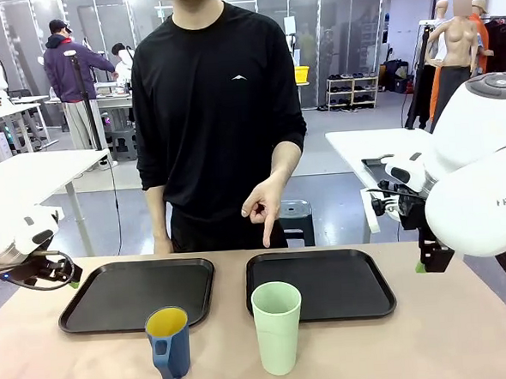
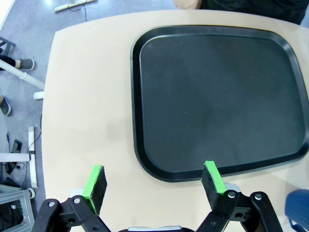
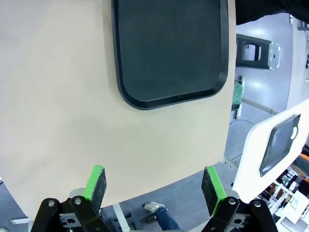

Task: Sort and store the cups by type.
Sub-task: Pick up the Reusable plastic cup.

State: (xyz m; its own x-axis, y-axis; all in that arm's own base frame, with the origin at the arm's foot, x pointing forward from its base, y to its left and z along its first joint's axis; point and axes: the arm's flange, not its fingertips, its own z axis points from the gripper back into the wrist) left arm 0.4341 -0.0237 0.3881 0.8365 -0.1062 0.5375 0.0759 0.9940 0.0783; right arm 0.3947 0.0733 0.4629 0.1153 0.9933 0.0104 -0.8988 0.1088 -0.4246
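- The tumbler point(image 1: 277, 325) stands upright on the table point(image 1: 468, 331), just in front of the near edge of the right tray point(image 1: 327, 281); it has not been stored yet.
- The mug point(image 1: 169, 342) stands upright on the table by the near right corner of the left tray point(image 1: 139, 293), with its handle turned toward the robot's side.
- Both trays are seen to be bare.
- The left jaws are spread wide with nothing held, and hang above the table beside the left tray.
- The right jaws are likewise spread wide and hold nothing, above the table beside the right tray.
- The person's hand point(image 1: 263, 208) is pointed down over the far edge of the right tray.
- Risks are judged as follows:
  - The tall tumbler could be tipped if a pad strikes its wall on the approach.
  - Since the cups stand near each other, one could be knocked while the other is reached with wide jaws.
  - The mug could twist or slip if it is gripped across the handle.
  - The pointing hand could be struck if the right tray is approached while it hangs there.
  - A cup could be set on the wrong tray if the pointing is misread.
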